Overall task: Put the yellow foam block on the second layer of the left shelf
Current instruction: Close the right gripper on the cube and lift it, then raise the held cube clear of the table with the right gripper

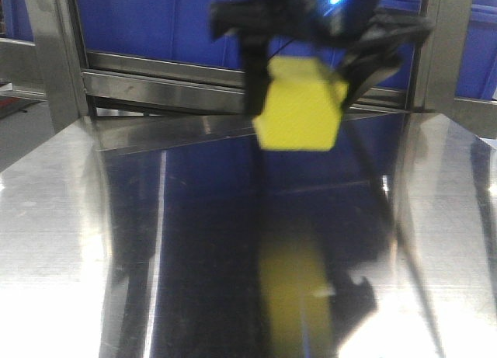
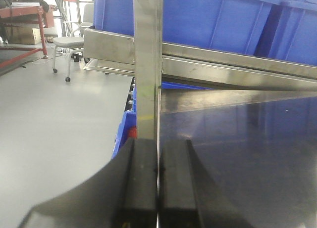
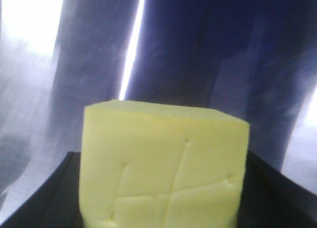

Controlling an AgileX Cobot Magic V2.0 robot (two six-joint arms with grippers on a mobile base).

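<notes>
Front view: low, level over steel shelf, facing blue bins; yellow block mid-frame, near. Left wrist view: along left jaws toward shelf post; same bins, same shelf. Right wrist view: very close on block, shelf behind.

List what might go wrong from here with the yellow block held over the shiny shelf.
1. The yellow foam block hangs clear above the metal shelf surface in the right tool; released there, it would likely bounce or tumble.
2. Creases on its face in the right wrist view suggest a hard squeeze, so it may spring sideways on opening.
3. The shut left tool faces an upright post and could strike it moving forward.
</notes>
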